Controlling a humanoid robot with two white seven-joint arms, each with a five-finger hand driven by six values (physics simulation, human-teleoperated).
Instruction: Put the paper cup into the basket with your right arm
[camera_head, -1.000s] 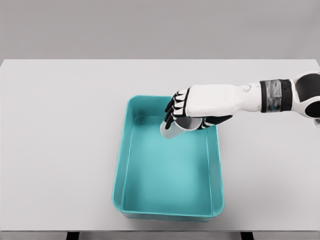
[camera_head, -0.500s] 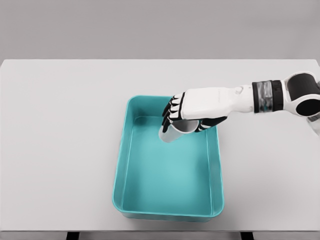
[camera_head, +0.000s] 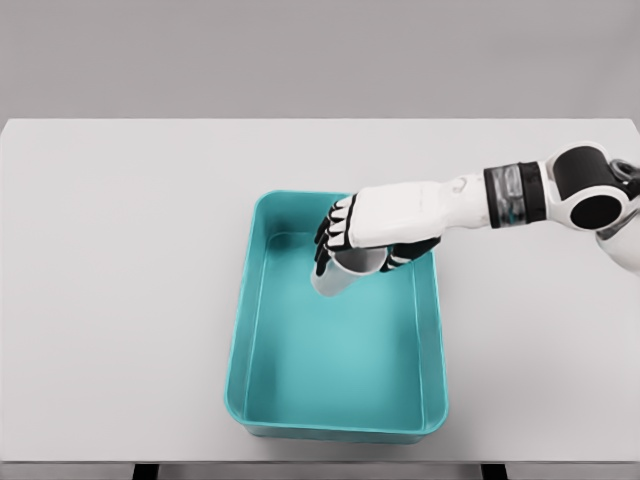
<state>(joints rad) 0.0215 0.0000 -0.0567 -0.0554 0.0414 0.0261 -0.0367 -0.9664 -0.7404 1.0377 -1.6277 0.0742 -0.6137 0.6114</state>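
Head view: right hand (camera_head: 365, 230) grips paper cup (camera_head: 338, 274) over teal basket (camera_head: 240, 340).

Right hand (camera_head: 375, 222) hides top part of paper cup (camera_head: 333, 277).

Basket (camera_head: 245, 340): teal plastic look, smooth, slight sheen on inner walls. Cup (camera_head: 335, 278): white, matt, paper-like. Right hand (camera_head: 365, 228): smooth white shell, semi-gloss, black finger joints. Table (camera_head: 120, 280): pale grey, flat, matt.
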